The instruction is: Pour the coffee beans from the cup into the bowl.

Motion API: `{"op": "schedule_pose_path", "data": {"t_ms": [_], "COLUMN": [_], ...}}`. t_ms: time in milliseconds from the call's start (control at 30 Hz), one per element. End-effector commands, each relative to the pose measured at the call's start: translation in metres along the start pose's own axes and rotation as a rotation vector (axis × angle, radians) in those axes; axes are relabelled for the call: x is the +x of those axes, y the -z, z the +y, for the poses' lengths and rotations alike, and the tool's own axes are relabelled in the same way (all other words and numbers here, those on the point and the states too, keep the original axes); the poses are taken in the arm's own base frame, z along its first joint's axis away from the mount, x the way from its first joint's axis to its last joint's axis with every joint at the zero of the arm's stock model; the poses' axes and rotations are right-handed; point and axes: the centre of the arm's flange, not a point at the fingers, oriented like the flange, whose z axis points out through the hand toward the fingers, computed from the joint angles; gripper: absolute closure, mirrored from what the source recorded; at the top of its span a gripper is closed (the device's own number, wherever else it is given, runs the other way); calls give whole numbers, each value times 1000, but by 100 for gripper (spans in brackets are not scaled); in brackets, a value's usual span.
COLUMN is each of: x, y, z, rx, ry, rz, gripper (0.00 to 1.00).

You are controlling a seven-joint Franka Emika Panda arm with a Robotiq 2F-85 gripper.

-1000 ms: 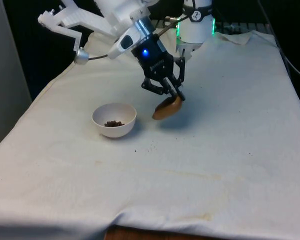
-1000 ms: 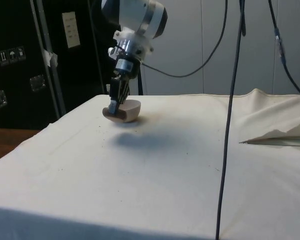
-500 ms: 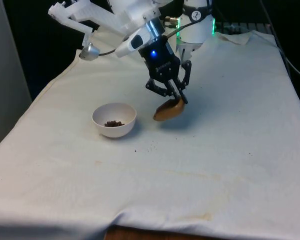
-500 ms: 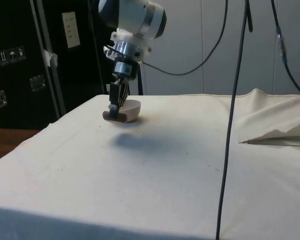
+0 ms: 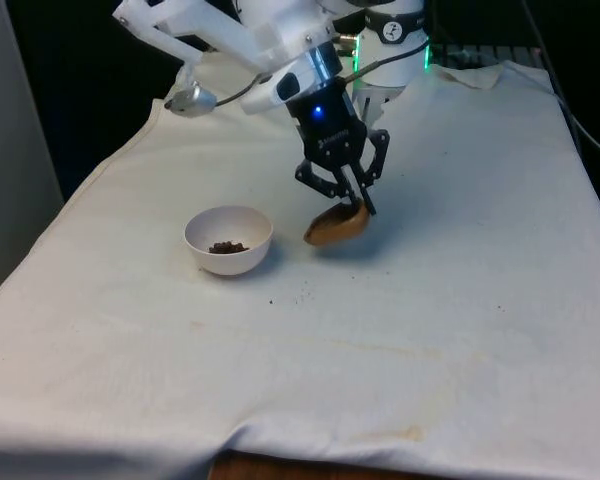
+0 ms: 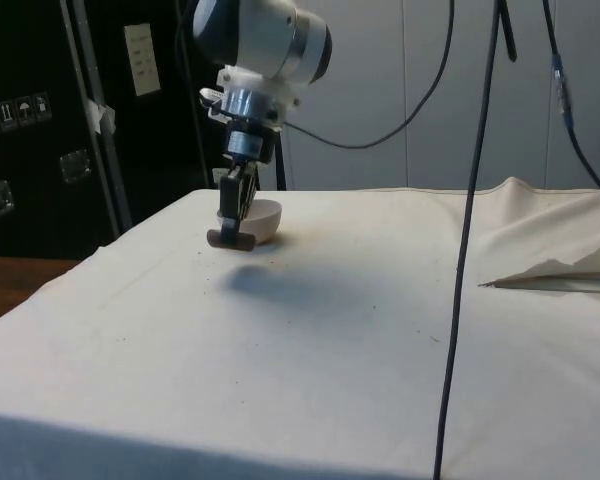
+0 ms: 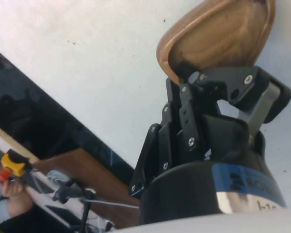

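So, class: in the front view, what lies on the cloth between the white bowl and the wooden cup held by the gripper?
Nothing: between the bowl and the tilted cup in the gripper runs bare white cloth, seen in the front view.

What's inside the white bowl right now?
A small dark pile of coffee beans lies at the bottom of the white bowl. The near wall hides the lowest part of the inside.
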Motion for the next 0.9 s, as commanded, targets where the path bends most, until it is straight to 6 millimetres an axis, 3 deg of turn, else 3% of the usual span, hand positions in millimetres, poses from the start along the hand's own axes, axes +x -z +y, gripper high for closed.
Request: {"op": "schedule_pose_path", "data": {"t_ms": [0, 867], "x": [-2, -4], "y": [0, -15], "z": [-2, -17], "rx": [-22, -153], "ry": [-2, 54], "rz": [-5, -61], "gripper": [100, 100]}}
